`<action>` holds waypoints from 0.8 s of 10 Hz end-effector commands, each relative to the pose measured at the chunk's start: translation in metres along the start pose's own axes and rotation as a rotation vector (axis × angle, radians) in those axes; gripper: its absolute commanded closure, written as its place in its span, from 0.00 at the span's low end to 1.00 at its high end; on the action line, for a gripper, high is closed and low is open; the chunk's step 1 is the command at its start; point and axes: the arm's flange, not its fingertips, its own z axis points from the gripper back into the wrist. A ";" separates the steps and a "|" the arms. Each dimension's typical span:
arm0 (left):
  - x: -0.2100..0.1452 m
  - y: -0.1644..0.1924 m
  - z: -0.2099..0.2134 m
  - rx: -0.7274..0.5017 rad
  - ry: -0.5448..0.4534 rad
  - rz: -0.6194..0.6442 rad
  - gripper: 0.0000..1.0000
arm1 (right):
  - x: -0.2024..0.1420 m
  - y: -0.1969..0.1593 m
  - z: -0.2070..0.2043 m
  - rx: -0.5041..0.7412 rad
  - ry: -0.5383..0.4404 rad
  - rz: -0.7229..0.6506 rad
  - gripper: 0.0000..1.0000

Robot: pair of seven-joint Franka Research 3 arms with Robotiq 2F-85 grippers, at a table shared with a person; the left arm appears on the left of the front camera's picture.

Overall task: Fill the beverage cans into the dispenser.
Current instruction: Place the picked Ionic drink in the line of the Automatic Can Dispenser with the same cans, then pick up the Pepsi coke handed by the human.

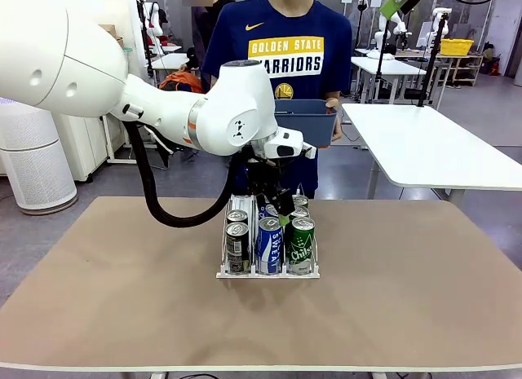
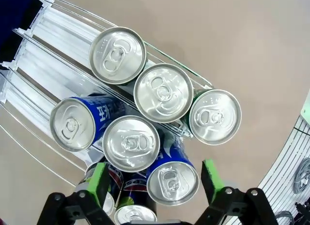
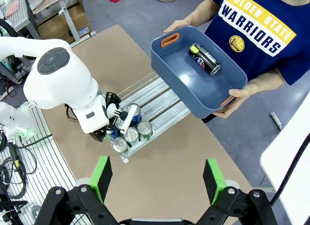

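The beverage cans [image 1: 269,242] stand upright in the dispenser [image 1: 222,274] at the centre of the front view, on the worktop [image 1: 408,297]. One more black can [image 3: 204,59] lies on its side in the blue-grey bin [image 3: 177,77] that a person holds in the upper right of the right wrist view. The cans are slim, with silver tops and pull tabs, and bodies that are blue with white lettering, green or black. I judge them smooth, thin-walled and easily dented, and fairly heavy if full. The best hold is likely across the round body just under the rim, squeezed gently. The left pincer [image 2: 154,180] hangs open over a blue can [image 2: 172,182], gripping nothing. The right pincer [image 3: 157,179] is open and empty, high above the worktop.
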 end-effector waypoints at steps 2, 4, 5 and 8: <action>-0.001 0.002 0.001 -0.004 -0.004 -0.009 0.00 | -0.001 0.000 0.000 0.003 -0.001 0.000 0.00; -0.001 0.002 0.001 -0.004 -0.004 -0.009 0.00 | -0.001 0.000 0.000 0.003 -0.001 0.000 0.00; -0.001 0.002 0.001 -0.004 -0.004 -0.009 0.00 | -0.001 0.000 0.000 0.003 -0.001 0.000 0.00; -0.001 0.002 0.001 -0.004 -0.004 -0.009 0.00 | -0.001 0.000 0.000 0.003 -0.001 0.000 0.00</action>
